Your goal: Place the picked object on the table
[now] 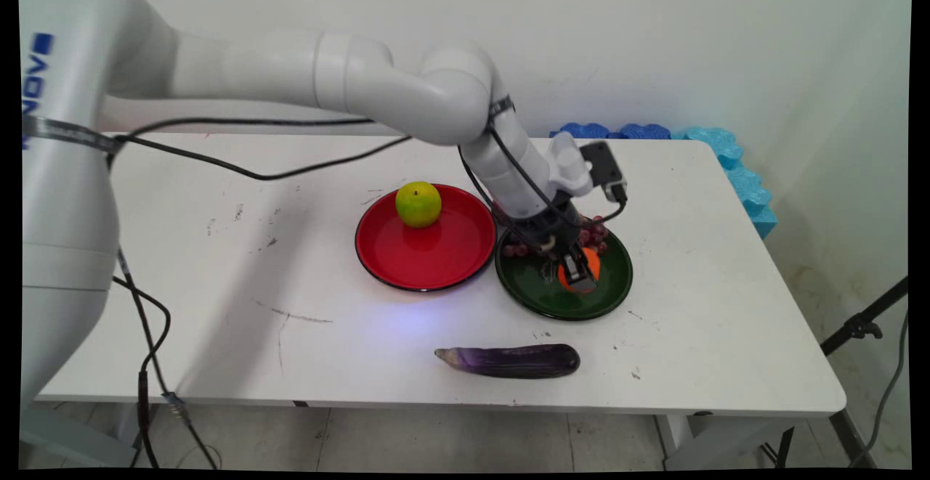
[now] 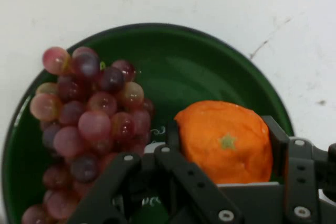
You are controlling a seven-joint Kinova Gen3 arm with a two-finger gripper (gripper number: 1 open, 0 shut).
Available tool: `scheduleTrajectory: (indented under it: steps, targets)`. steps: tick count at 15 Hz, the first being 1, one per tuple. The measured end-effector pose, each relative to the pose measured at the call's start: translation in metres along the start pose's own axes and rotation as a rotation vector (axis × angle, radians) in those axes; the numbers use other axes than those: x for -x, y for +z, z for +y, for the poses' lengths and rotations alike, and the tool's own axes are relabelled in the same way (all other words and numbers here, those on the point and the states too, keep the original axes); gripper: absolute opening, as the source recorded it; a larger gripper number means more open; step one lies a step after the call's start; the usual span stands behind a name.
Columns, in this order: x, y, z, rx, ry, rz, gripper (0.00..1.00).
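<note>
Two fingers of your gripper (image 2: 223,145) sit either side of the orange (image 2: 223,140) on the green plate (image 2: 220,61), closed against it. Keep that hold square across the fruit's middle and keep clear of the grapes (image 2: 89,124) just beside it on the same plate.
</note>
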Motion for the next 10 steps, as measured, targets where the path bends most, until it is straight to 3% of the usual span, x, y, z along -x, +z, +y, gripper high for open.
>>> scheduleTrajectory:
  steps: [4,10]
  targets:
    - [-0.003,-0.051,0.008,-0.021,0.02,0.021,0.0]
    - [0.028,-0.117,0.014,-0.027,0.032,0.027,0.0]
